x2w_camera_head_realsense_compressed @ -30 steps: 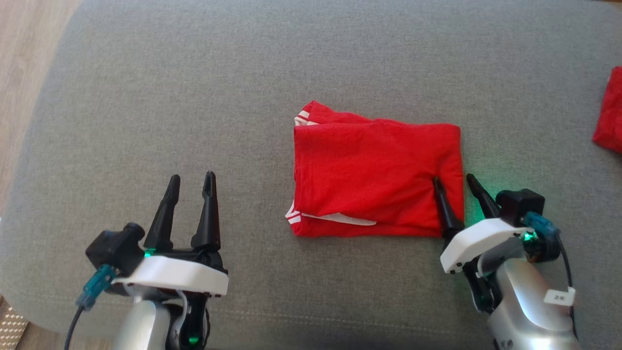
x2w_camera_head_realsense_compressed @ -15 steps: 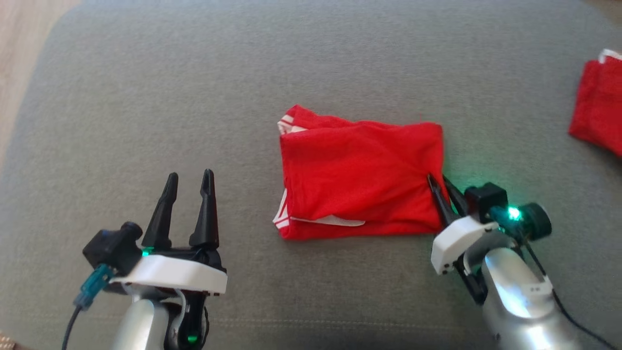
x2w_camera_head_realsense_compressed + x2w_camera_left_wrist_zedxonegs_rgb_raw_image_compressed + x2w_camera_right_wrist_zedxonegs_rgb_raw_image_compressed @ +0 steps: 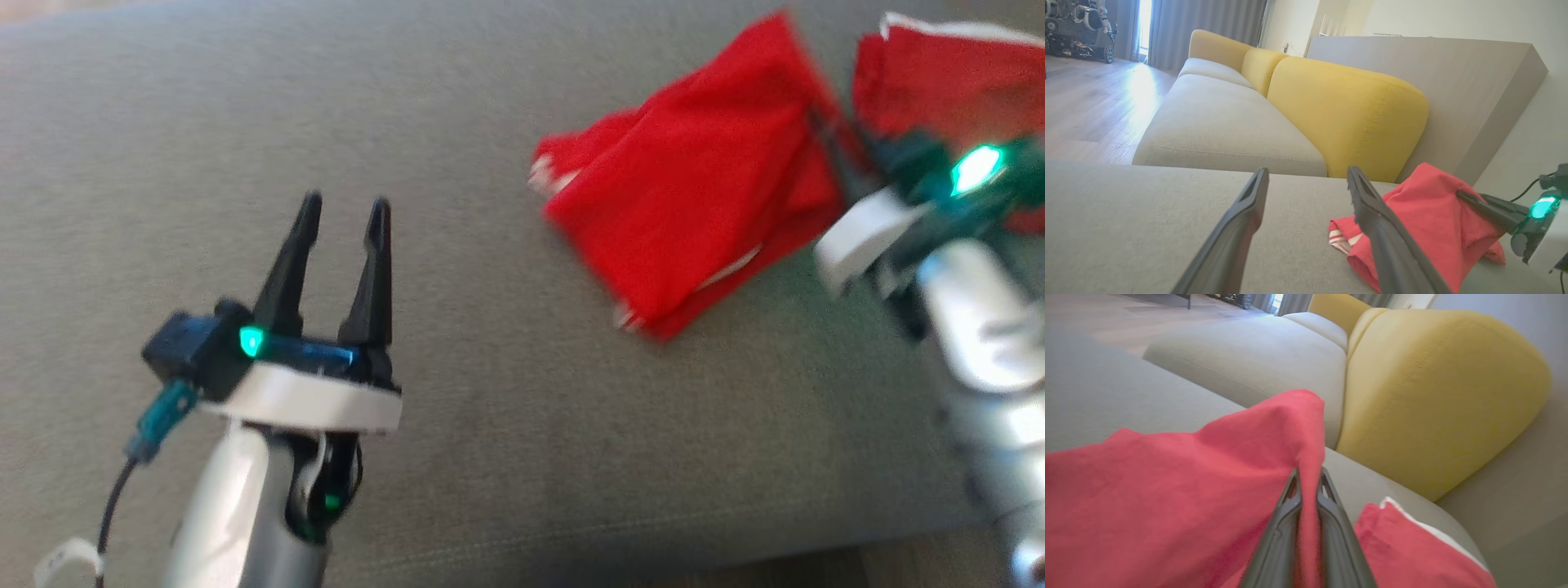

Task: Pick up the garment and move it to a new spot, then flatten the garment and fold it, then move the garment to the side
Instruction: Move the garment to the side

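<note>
Folded red garment (image 3: 694, 196) lies upper right of the head frame on the grey cushion (image 3: 326, 98), long axis slanting from lower left to upper right, its far end just beside a second red piece (image 3: 947, 73). My right hand (image 3: 1308, 475) is pinched shut on the garment's edge at frame right, cloth between the fingers, that edge raised. My left hand (image 3: 343, 216), lower left and well apart, stands wide and empty, so the move aside looks like the right arm's job.
</note>
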### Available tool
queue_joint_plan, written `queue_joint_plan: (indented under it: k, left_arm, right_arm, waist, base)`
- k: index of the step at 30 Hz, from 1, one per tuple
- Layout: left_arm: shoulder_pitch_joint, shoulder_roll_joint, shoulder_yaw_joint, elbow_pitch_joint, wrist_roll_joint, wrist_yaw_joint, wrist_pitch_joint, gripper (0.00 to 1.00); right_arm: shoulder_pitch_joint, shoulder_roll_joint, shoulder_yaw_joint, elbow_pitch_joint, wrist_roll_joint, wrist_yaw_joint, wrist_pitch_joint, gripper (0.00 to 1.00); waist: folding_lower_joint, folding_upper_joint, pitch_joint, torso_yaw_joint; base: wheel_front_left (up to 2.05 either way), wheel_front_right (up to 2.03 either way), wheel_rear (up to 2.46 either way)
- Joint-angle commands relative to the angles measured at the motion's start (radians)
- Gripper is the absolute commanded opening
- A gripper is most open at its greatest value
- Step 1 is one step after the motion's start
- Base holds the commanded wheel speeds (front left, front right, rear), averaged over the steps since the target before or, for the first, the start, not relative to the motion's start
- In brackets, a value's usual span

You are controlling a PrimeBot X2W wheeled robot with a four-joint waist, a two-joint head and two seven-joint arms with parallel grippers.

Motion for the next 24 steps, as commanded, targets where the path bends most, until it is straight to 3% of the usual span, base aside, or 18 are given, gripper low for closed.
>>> queue_joint_plan:
  k: [1,10,16,24]
  left_arm:
    - [-0.070,0.003,0.028,-0.040,0.024,-0.012,-0.012,1.00]
    - [-0.235,0.007,0.017,-0.014,0.114,-0.064,-0.012,1.00]
    - [-0.265,0.008,0.012,-0.007,0.125,-0.073,-0.012,1.00]
    - [-0.274,0.019,0.003,-0.001,0.135,-0.078,-0.012,1.00]
  right_arm:
    - [-0.054,-0.037,0.011,-0.042,0.025,-0.001,0.011,0.00]
    - [-0.179,-0.142,-0.109,-0.053,0.104,-0.001,0.062,0.00]
    - [-0.223,-0.119,-0.223,-0.007,0.086,-0.001,0.100,0.00]
    - [-0.246,-0.080,-0.343,0.032,0.033,-0.001,0.094,0.00]
  waist:
    - [0.0000,0.0000,0.066,-0.061]
    - [0.0000,0.0000,0.202,-0.177]
    - [0.0000,0.0000,0.267,-0.231]
    - [0.0000,0.0000,0.308,-0.238]
  base:
    - [0.00,0.00,0.00]
    - [0.00,0.00,0.00]
    - [0.00,0.00,0.00]
    - [0.00,0.00,0.00]
